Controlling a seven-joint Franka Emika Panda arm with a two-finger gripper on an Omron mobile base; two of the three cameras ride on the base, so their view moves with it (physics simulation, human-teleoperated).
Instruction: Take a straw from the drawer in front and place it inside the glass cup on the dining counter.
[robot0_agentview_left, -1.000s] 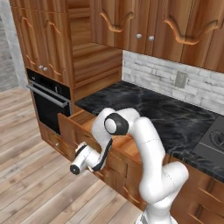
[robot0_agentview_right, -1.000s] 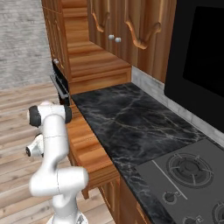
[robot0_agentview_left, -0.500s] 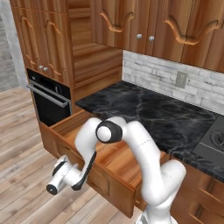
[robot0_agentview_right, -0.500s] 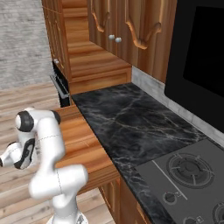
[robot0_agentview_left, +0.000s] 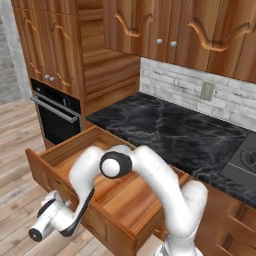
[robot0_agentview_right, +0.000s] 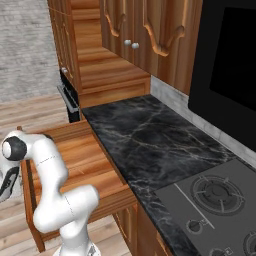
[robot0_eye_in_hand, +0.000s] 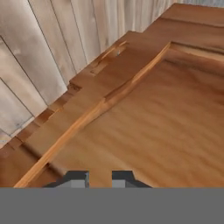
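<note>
Standing pulled well out from the cabinets below the black stone counter (robot0_agentview_left: 175, 135): the wooden drawer (robot0_agentview_left: 117, 202), its floor bare. Hanging at the drawer's near front, low over the plank floor (robot0_agentview_left: 15, 170): the gripper (robot0_eye_in_hand: 100, 178), fingertips parted by a narrow gap, gripping nothing. Straw's whereabouts: impossible to tell.

drawer (robot0_agentview_left: 122, 200): arm hides much of the floor in left base view; right base view cuts its near corner behind the arm. gripper (robot0_eye_in_hand: 100, 178): just the finger tops clear the bottom edge in hand view, narrow gap, can't tell if anything's pinched. stove (robot0_agentview_right: 220, 200) cut off at right edge.
</note>
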